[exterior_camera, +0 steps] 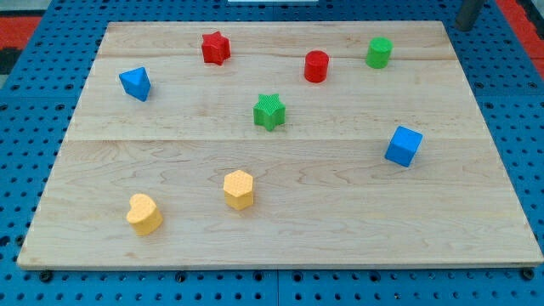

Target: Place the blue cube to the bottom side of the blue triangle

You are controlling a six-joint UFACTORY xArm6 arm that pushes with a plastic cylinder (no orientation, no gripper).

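Note:
The blue cube (403,145) sits on the wooden board at the view's right, a little below mid-height. The blue triangle (135,82) sits at the view's upper left, far from the cube. My tip (461,26) shows as a dark rod end at the view's top right corner, just past the board's top edge. It is well above and to the right of the blue cube and touches no block.
On the wooden board (280,246): a red star (215,48) at top left of centre, a red cylinder (316,66), a green cylinder (379,53), a green star (269,111) at centre, a yellow hexagon (239,189) and a yellow heart (144,213) at lower left.

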